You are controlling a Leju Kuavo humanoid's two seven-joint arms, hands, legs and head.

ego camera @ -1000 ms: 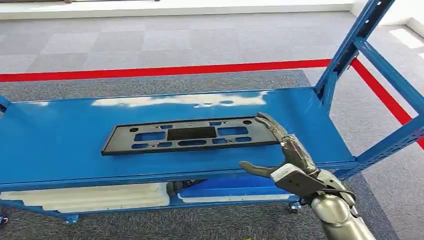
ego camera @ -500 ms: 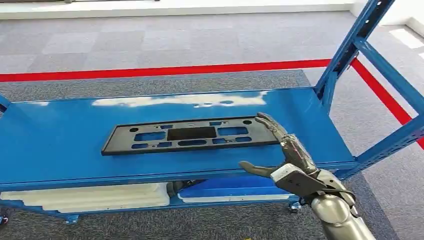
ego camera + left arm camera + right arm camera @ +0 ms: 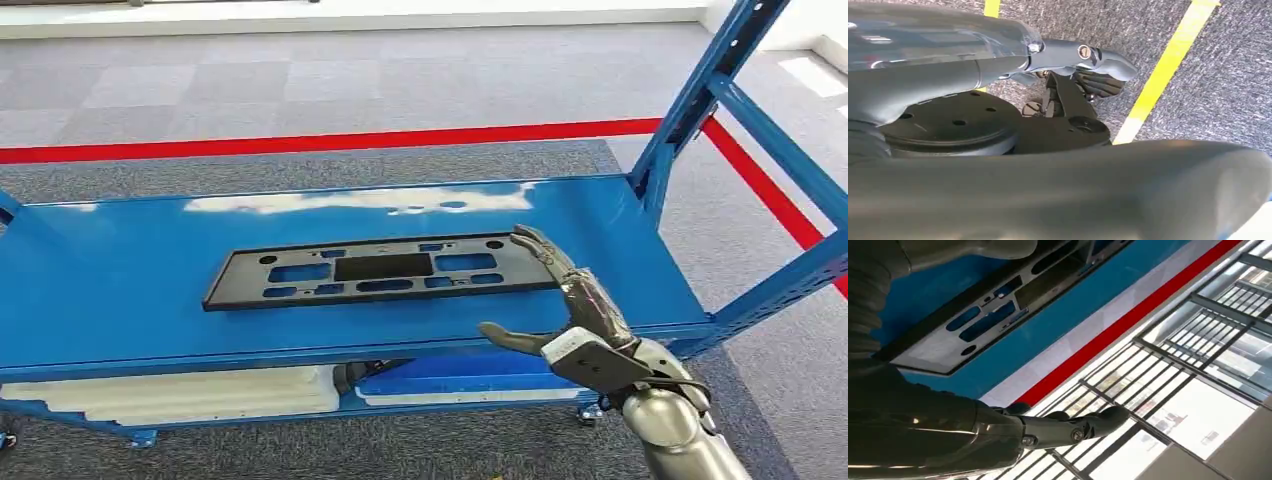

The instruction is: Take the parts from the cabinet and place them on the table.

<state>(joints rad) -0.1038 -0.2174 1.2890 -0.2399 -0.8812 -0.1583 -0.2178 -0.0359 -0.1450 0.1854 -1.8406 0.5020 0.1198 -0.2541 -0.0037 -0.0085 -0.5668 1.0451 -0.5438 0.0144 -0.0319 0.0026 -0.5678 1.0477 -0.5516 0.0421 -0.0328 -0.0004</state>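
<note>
A flat black plastic part (image 3: 380, 268) with several cut-outs lies lengthwise on the blue cabinet shelf (image 3: 120, 290). My right hand (image 3: 575, 310) is at the part's right end, holding nothing, fingers stretched out and thumb spread toward the shelf's front edge. Its fingertips (image 3: 527, 238) reach the part's far right corner; whether they touch it I cannot tell. In the right wrist view the part (image 3: 993, 315) lies on the blue shelf (image 3: 1058, 325) between the spread thumb and fingers (image 3: 1073, 432). My left hand (image 3: 1088, 70) hangs over grey carpet with nothing in it.
Blue uprights (image 3: 700, 90) rise at the cabinet's right end. A lower shelf carries white foam (image 3: 180, 392) and a blue item (image 3: 450, 375). A red line (image 3: 350, 140) crosses the grey carpet behind. A yellow line (image 3: 1163, 70) runs on the floor under the left hand.
</note>
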